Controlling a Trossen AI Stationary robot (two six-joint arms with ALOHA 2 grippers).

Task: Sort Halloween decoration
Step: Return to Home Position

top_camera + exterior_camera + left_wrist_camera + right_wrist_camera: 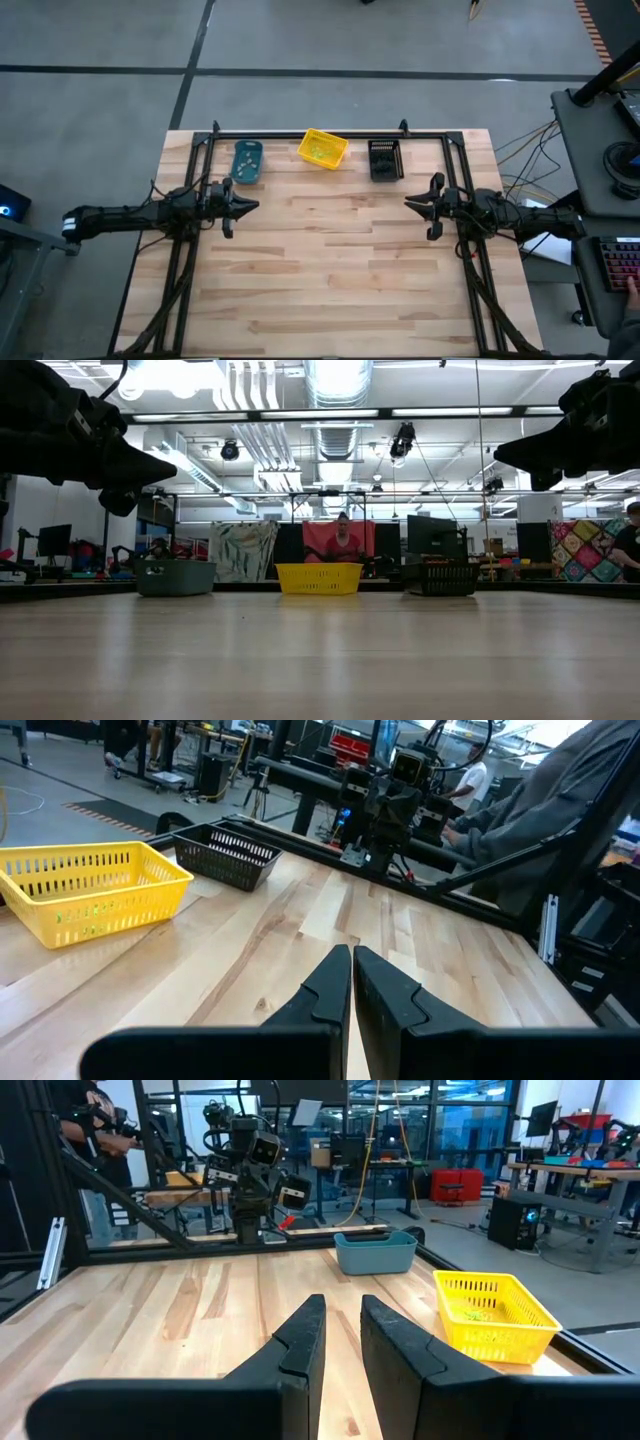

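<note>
Three small bins stand in a row along the table's far edge: a teal bin, a yellow bin and a black bin. Tiny pale trinkets of the Halloween decoration lie in the teal bin, and yellow-green ones in the yellow bin. What the black bin holds I cannot tell. My left gripper hovers level at the table's left, shut and holding nothing. My right gripper hovers level at the table's right, open by a narrow gap, with nothing between its fingers.
A black frame rail runs behind the bins, and slanting struts follow both table sides. Bare wooden tabletop lies between the arms and toward the near edge. A desk with a keyboard stands off the right side. People show in the room beyond.
</note>
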